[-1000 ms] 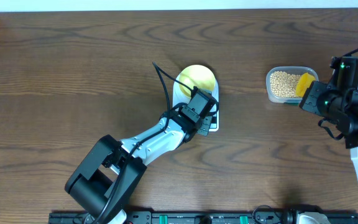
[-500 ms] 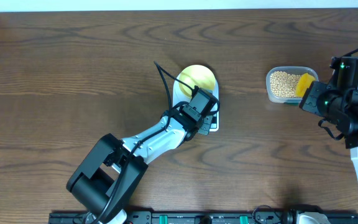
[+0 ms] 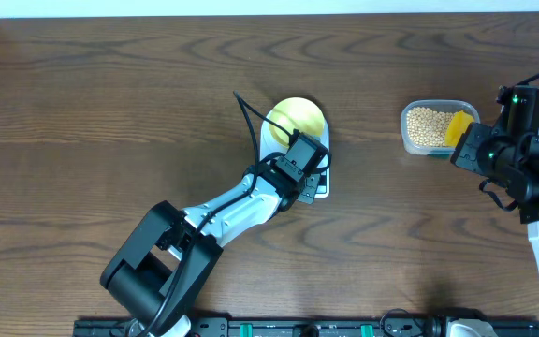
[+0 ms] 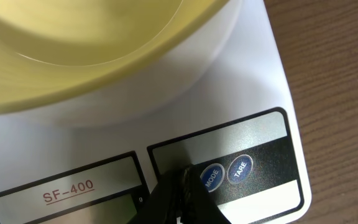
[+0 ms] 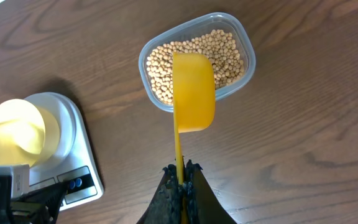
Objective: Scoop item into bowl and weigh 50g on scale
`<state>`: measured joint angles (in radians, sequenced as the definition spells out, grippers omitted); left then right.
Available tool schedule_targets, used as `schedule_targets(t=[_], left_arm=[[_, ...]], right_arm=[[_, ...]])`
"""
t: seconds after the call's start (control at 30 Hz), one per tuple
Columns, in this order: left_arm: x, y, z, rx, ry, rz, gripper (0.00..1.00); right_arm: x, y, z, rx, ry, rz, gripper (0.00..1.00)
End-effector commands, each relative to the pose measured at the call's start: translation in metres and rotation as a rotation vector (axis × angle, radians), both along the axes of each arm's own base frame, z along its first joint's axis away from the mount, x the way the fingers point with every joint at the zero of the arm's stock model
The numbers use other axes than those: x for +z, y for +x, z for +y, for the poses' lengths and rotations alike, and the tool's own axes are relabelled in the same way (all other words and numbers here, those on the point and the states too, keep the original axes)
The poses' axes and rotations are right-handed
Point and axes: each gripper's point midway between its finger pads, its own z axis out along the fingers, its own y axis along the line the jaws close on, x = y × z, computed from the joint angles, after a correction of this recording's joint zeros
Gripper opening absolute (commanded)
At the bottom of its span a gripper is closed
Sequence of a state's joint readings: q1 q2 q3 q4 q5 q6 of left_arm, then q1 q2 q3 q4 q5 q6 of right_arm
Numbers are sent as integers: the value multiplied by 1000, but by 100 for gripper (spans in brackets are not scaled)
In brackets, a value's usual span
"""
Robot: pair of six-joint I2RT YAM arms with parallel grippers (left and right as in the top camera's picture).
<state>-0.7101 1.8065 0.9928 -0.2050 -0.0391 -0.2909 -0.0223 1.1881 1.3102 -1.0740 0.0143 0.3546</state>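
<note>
At mid-table the bowl (image 4: pixel 73 56) sits on the scale (image 4: pixel 253 87), with the left gripper (image 4: pixel 180 186) closed and touching beside its MODE button (image 4: pixel 211 178). To the right, the right gripper (image 5: pixel 180 179) clamps the scoop (image 5: pixel 193 93) above the beans (image 5: pixel 227 57) in the tub (image 5: pixel 246 46).

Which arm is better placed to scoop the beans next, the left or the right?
Right. The right gripper holds the yellow scoop over the tub of beans; the left gripper is down at the buttons of the scale, near the bowl.

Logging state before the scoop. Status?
Left gripper shut, tip at MODE button on scale. Right gripper shut on scoop, over tub of beans. Bowl on scale, empty. Nothing blocks tub-to-bowl path.
</note>
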Motion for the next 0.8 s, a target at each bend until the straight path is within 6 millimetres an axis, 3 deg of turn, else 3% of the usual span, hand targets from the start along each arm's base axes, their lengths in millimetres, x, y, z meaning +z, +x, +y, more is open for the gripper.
schedule_targets(t=[0.0,0.77], left_arm=[[-41,-18,29,19,132,86,7],[-41,-19,31,21,139,86,7]], right_arm=[[5,2,0,11,-2,-13,1],[4,0,0,11,-2,-1,1]])
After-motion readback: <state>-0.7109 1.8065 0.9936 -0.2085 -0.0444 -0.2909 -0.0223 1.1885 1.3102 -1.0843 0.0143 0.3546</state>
